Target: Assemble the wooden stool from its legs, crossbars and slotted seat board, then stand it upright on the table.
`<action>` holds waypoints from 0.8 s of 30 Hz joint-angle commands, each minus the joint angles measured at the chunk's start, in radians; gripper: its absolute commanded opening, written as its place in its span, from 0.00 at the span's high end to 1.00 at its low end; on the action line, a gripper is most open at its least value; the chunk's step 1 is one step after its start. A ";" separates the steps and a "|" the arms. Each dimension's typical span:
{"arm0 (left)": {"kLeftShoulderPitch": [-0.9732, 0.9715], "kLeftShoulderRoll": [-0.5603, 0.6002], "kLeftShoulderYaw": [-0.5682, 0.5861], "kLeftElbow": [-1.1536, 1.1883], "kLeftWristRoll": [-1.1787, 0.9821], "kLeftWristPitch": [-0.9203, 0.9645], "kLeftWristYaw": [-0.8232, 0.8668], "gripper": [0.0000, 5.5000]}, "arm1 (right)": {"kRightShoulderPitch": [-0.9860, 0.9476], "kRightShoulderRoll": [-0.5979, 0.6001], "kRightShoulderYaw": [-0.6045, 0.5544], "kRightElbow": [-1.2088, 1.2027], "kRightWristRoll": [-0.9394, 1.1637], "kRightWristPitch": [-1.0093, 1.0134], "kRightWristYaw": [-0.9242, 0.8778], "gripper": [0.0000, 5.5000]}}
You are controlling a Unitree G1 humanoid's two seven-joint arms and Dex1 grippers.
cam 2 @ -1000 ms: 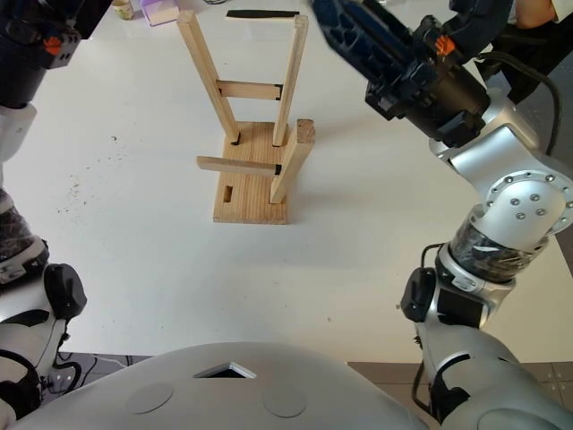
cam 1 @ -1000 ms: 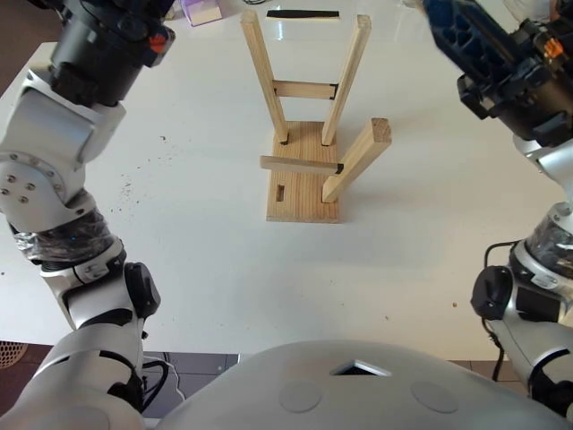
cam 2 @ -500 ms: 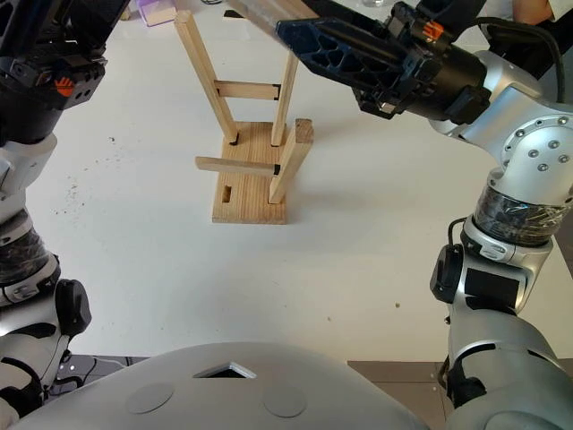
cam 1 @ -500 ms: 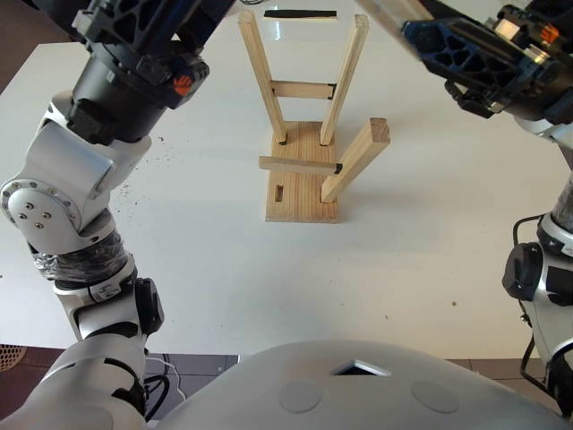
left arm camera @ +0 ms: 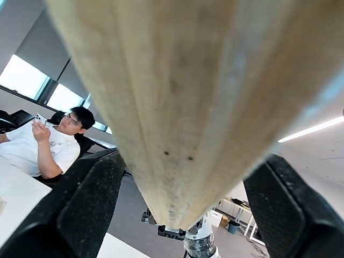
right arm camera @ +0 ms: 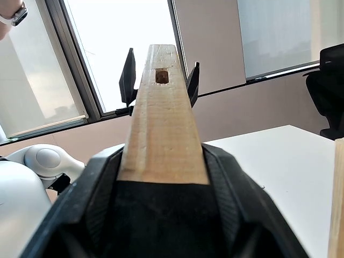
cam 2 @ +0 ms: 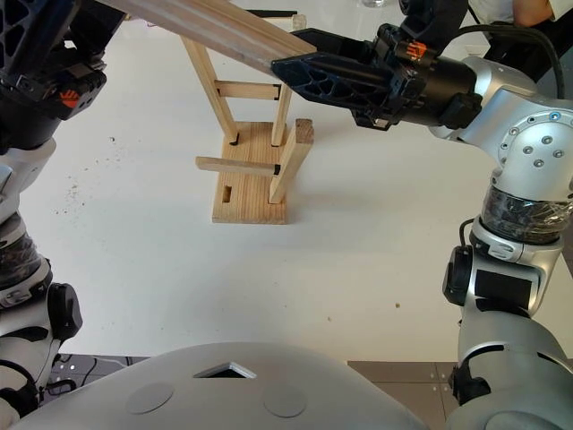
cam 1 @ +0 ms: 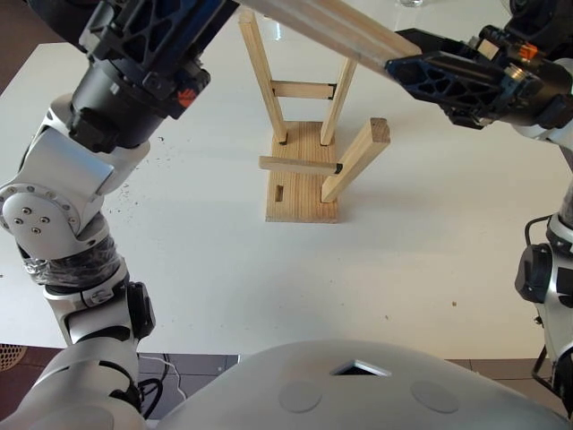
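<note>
Hanging over unfinished stool [cam 1: 304, 193], gripped leg [cam 1: 331, 30]

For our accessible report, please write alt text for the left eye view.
The left tool and the right tool hold one wooden leg above a half-built stool. Its seat board lies flat on the white table with two legs upright, joined by a crossbar, and a third leg leaning.

You will find the loose leg [cam 1: 331, 31] cut off by the top edge; it hides one upright leg [cam 1: 336, 98] at its top.
</note>
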 commanded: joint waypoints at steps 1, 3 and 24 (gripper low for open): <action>-0.023 0.001 -0.024 -0.012 0.012 -0.008 0.009 0.37 | -0.010 0.008 0.007 -0.017 -0.005 -0.007 -0.008 0.63; -0.029 0.001 -0.025 -0.008 0.011 -0.014 0.009 0.42 | -0.003 0.005 0.007 -0.023 -0.003 -0.003 -0.010 0.63; -0.020 0.083 0.080 0.074 0.158 -0.019 -0.148 0.60 | 0.018 -0.020 0.069 0.001 -0.217 -0.133 0.048 0.42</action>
